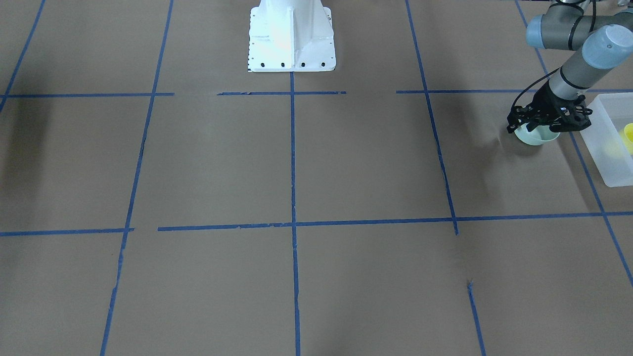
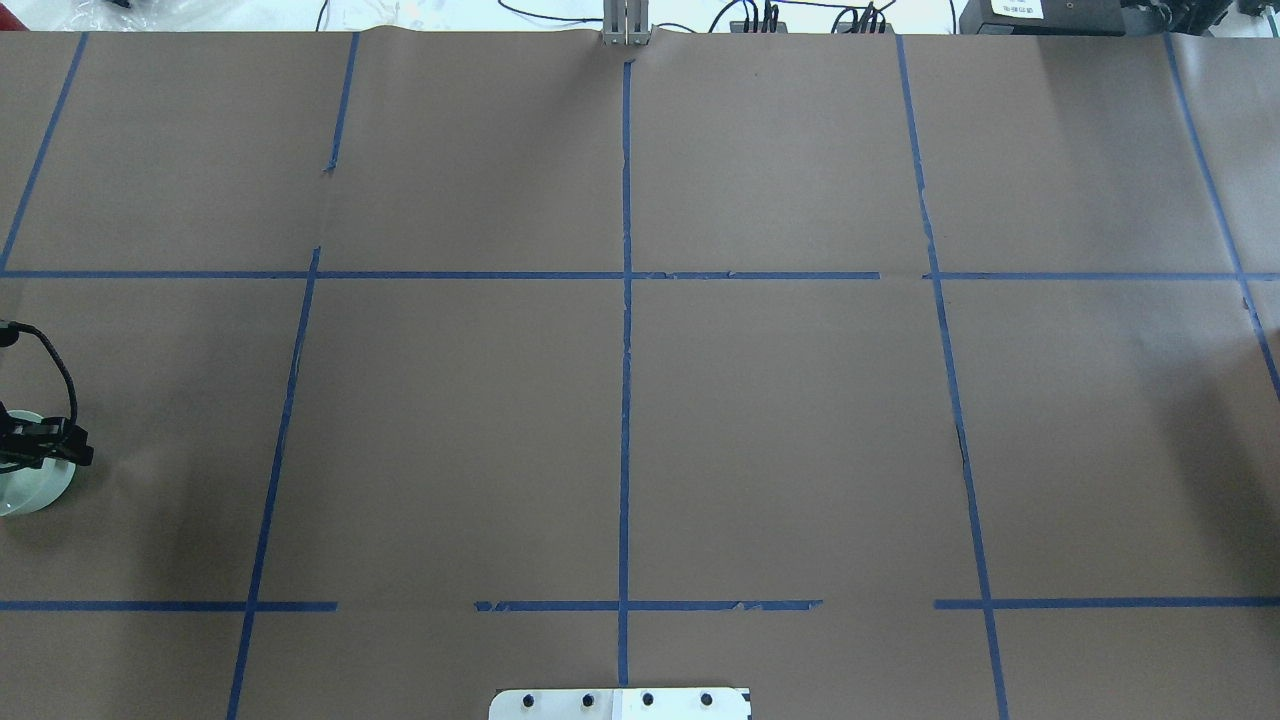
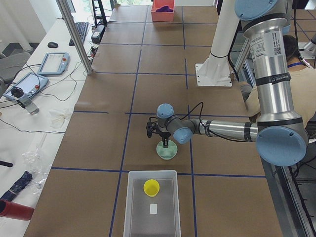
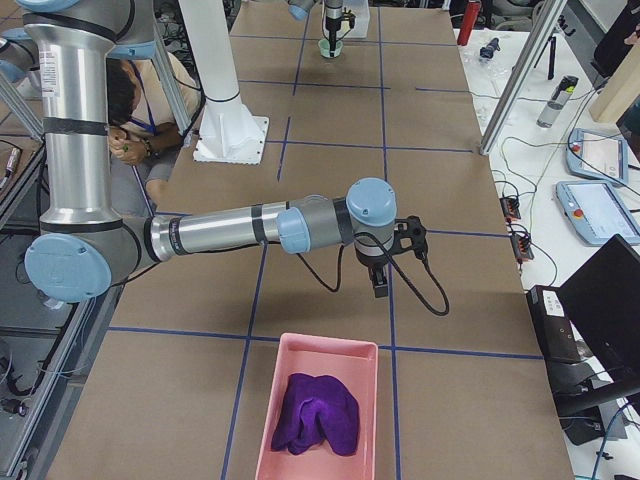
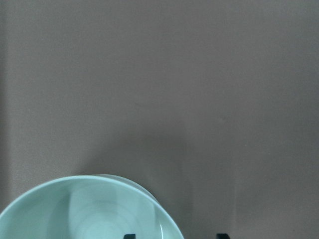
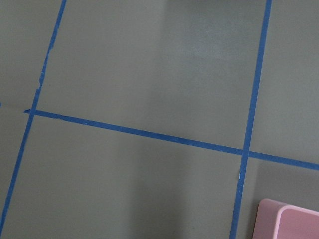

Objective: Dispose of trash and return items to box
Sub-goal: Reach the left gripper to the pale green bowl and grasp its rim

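The pale mint-green bowl [image 1: 536, 137] stands on the brown table next to the box; it also shows in the overhead view [image 2: 35, 492], the left side view [image 3: 167, 152] and the left wrist view [image 5: 84, 211]. My left gripper [image 1: 537, 126] is right over it and open. One fingertip [image 5: 129, 236] is inside the bowl and the other outside its rim. The frosted-white box [image 1: 599, 143] holds the pale yellow cup [image 3: 151, 187], seen also at the frame edge [image 1: 629, 133]. My right gripper [image 4: 380, 285] hangs above the table far away; it is open.
A pink bin [image 4: 300, 352] with a purple cloth [image 4: 318, 412] stands at the table's right end, its corner in the right wrist view [image 6: 291, 219]. The white robot base [image 1: 291, 37] is at the table's middle edge. A small white piece [image 3: 153, 208] lies in the box.
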{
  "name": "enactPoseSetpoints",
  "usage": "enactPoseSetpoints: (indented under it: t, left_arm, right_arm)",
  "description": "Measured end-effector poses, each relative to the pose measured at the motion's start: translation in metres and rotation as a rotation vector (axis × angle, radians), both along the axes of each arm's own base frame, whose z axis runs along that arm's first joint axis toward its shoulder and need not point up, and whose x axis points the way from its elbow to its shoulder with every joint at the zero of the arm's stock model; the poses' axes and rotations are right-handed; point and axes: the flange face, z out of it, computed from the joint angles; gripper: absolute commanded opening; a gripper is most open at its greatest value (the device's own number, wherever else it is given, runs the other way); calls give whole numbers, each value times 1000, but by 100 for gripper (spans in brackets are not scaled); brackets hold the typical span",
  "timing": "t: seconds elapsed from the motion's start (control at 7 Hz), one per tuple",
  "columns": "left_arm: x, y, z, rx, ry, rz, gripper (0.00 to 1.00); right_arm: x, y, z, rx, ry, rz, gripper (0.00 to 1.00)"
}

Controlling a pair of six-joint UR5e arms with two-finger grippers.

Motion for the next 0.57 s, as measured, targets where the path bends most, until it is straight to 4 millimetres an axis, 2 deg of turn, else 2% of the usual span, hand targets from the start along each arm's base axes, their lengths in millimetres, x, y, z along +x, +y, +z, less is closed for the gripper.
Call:
enactPoseSetpoints:
  t: [0.14, 0.43, 0.57]
  left_arm:
    - [0, 0, 1, -1, -2, 1, 0]
    - [2, -3, -1, 15, -11, -10, 0]
    - [3, -7, -12, 36, -2, -19, 0]
  right_arm:
    - [-2, 1, -1, -3, -11, -4, 100]
    - [-5, 4, -6, -8, -27, -4, 100]
    - [-10, 5, -13, -20, -43, 1, 100]
